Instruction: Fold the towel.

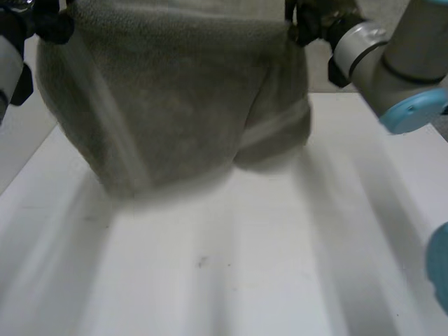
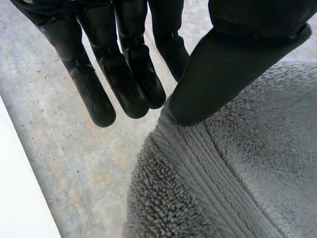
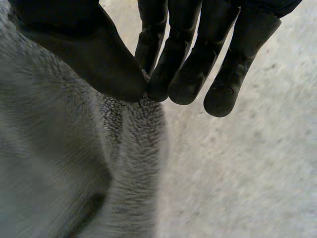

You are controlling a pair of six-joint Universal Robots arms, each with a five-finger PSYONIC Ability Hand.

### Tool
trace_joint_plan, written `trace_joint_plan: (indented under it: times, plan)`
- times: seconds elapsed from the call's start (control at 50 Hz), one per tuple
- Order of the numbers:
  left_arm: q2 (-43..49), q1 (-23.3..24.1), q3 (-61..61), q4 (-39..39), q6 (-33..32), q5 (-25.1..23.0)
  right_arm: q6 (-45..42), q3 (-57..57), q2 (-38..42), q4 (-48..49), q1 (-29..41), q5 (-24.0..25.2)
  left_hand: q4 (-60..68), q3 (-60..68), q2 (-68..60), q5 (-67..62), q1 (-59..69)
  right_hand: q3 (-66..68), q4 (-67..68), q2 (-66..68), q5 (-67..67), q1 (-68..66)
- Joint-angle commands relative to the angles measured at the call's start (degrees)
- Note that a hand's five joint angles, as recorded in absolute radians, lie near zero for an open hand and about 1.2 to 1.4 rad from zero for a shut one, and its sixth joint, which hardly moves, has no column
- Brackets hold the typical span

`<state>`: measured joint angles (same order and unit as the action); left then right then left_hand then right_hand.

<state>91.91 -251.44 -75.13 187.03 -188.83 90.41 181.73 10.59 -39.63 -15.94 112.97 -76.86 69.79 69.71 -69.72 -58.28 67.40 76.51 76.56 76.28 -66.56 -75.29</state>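
A grey towel (image 1: 182,105) hangs from both hands above the white table (image 1: 224,266), its lower edge close over the tabletop. My left hand (image 1: 52,26) holds the towel's upper left corner. Seen from the left wrist, its thumb (image 2: 208,74) presses on the ribbed edge of the towel (image 2: 237,173). My right hand (image 1: 308,24) holds the upper right corner. From the right wrist, its thumb (image 3: 99,59) and fingers (image 3: 183,74) close on a fold of the towel (image 3: 59,163).
The table's near half lies bare in front of the hanging towel. Grey speckled wall (image 2: 74,163) shows beyond the left hand, with the table's white edge (image 2: 20,198) beside it. More of the wall shows beyond the right hand.
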Motion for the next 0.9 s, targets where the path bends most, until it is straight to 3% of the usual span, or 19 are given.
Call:
trace_joint_plan:
  times: [0.02, 0.04, 0.06, 0.12, 0.18, 0.34, 0.38, 0.4, 0.42, 0.44, 0.46, 0.48, 0.5, 0.68, 0.72, 0.9]
  plan:
    - [8.1, 0.9, 1.2, 1.0, 2.8, 0.6, -14.4, 22.7, -13.2, -2.7, 1.5, 1.7, 10.2, 10.3, -10.3, -11.7, 12.6, 3.5, 3.4, 3.7, -3.4, -4.7]
    - [9.7, 1.6, -0.5, 0.9, 3.3, 0.8, -20.2, 29.5, -16.3, -2.7, 1.8, 1.4, 10.2, 10.3, -10.3, -11.7, 12.6, 3.5, 3.4, 3.7, -3.4, -4.7]
    - [9.7, 1.6, -0.5, 0.9, 3.3, 0.8, -20.3, 29.6, -16.4, -2.7, 1.8, 1.4, 10.2, 10.3, -10.3, -11.7, 12.6, 3.5, 3.4, 3.7, -3.4, -4.7]
    - [12.2, 2.7, -8.6, 0.9, 3.2, 1.1, -35.7, 48.9, -22.3, -2.7, 2.3, 0.3, 10.2, 10.3, -10.3, -11.7, 12.6, 3.5, 3.4, 3.7, -3.4, -4.7]
    - [12.5, 2.4, -14.8, 0.8, 3.0, 1.0, -40.6, 58.2, -24.3, -3.1, 1.6, -0.7, 10.2, 10.3, -10.3, -11.7, 12.6, 3.5, 3.4, 3.7, -3.4, -4.7]
    - [11.5, 3.2, -28.9, -0.4, 2.6, 0.5, -42.4, 71.7, -23.7, -6.4, 1.8, -0.7, 10.2, 10.3, -10.3, -11.7, 12.6, 3.5, 3.4, 3.7, -3.4, -4.7]
    - [11.1, 3.3, -29.6, -1.2, 2.6, 0.5, -42.3, 71.9, -23.3, -6.9, 2.1, -0.2, 10.2, 10.3, -10.3, -11.7, 12.6, -0.1, -0.2, 0.1, 0.2, -1.1]
    - [10.3, 3.5, -29.9, -2.1, 2.6, 0.5, -42.1, 71.9, -23.3, -7.1, 2.1, 0.2, 10.2, 10.3, -10.3, -11.7, 12.6, -18.0, -18.0, -17.7, 18.0, 16.7]
    - [10.3, 3.5, -29.9, -2.1, 2.6, 0.5, -42.1, 71.9, -23.3, -7.1, 2.1, 0.2, 10.2, 10.3, -10.3, -11.7, 12.6, -18.1, -18.2, -17.9, 18.2, 16.9]
    - [9.3, 3.9, -30.0, -3.1, 2.6, 0.5, -41.6, 71.8, -23.7, -6.8, 1.7, 0.2, 10.2, 10.3, -10.3, -11.7, 12.6, -34.6, -34.7, -34.4, 34.7, 33.4]
    - [9.3, 3.9, -30.0, -3.1, 2.6, 0.5, -41.6, 71.8, -23.7, -6.8, 1.7, 0.2, 10.2, 10.3, -10.3, -11.7, 12.6, -34.8, -34.8, -34.6, 34.9, 33.6]
    - [8.1, 4.1, -30.1, -3.9, 2.6, 0.5, -41.1, 71.4, -24.3, -6.7, 1.5, 0.3, 10.2, 10.3, -10.3, -11.7, 12.6, -48.3, -48.3, -48.1, 48.3, 47.1]
    - [7.2, 4.3, -30.2, -4.5, 2.6, 0.5, -40.6, 71.0, -25.0, -6.4, 1.6, 0.6, 10.2, 10.3, -10.3, -11.7, 12.6, -51.3, -51.3, -51.0, 51.3, 50.0]
    - [3.5, 4.2, -31.0, -4.8, 2.2, 0.5, -31.9, 66.2, -27.7, -2.3, -0.6, 1.1, -7.1, -7.0, 7.0, 5.6, -4.7, -52.5, -52.5, -52.2, 52.5, 51.2]
    - [3.1, 4.0, -30.4, -5.0, -0.2, 0.5, -29.2, 63.3, -27.8, -2.5, -3.0, 1.4, -24.2, -24.1, 24.1, 22.7, -21.8, -52.5, -52.5, -52.2, 52.5, 51.2]
    - [2.0, 4.4, -27.4, -4.7, -10.9, 0.5, -29.9, 52.5, -20.5, -5.9, -4.0, 3.3, -41.2, -41.2, 41.2, 39.7, -38.8, -52.8, -52.8, -52.6, 52.9, 51.6]
